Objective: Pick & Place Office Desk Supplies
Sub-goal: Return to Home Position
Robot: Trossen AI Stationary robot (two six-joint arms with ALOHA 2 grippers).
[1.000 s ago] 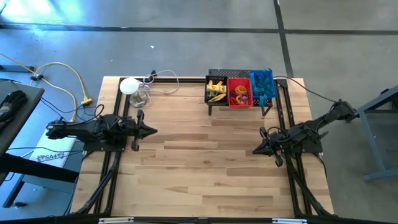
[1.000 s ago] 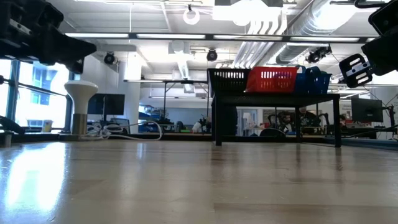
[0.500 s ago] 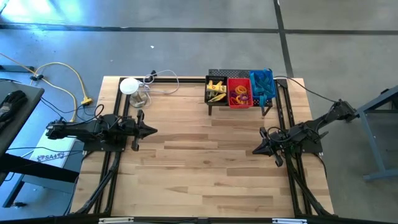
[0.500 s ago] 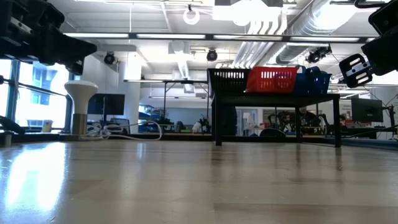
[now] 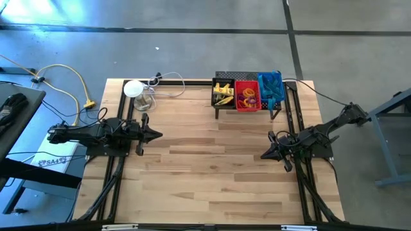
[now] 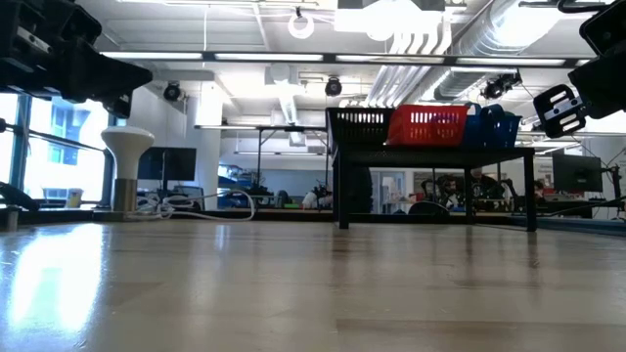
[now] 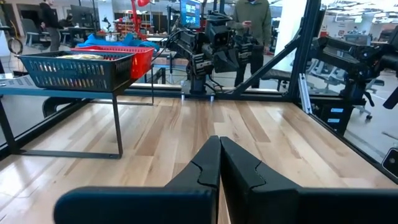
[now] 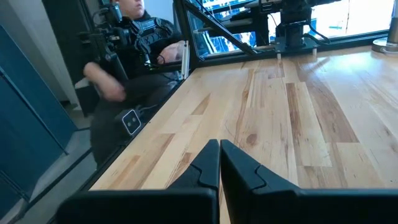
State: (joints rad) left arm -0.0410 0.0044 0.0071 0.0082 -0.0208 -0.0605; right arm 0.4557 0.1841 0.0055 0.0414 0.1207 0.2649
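Two grippers, both with fingers pressed together and nothing between them. Left gripper (image 5: 156,135) hung low over the left side of the table (image 5: 212,179), pointing toward the middle; its wrist view showed the two dark fingers (image 7: 208,163) meeting along their length. Right gripper (image 5: 263,156) sat likewise over the right side, facing inward, fingers (image 8: 208,163) shut tip to tip, touching no object. Both well apart from the black wire-mesh shelf (image 6: 435,152) at the far edge of the table. On the shelf, three bins side by side: black bin (image 5: 215,95), red bin (image 5: 239,106), blue bin (image 5: 270,88). Yellow-and-black clips (image 5: 223,92) lay in the black bin, coloured rubber rings (image 5: 247,97) in the red one; blue bin's contents could not be made out. No loose supplies seen on the table boards. White round object (image 5: 133,88) with its cable stood near the far left corner. A person (image 7: 252,22) stood beyond the table. Judgement on handling: clips likely light and stiff, best pinched across the body; rings likely soft, light and apt to slip or flex, best taken across the band with a narrow opening. Sorting looked finished, arms parked
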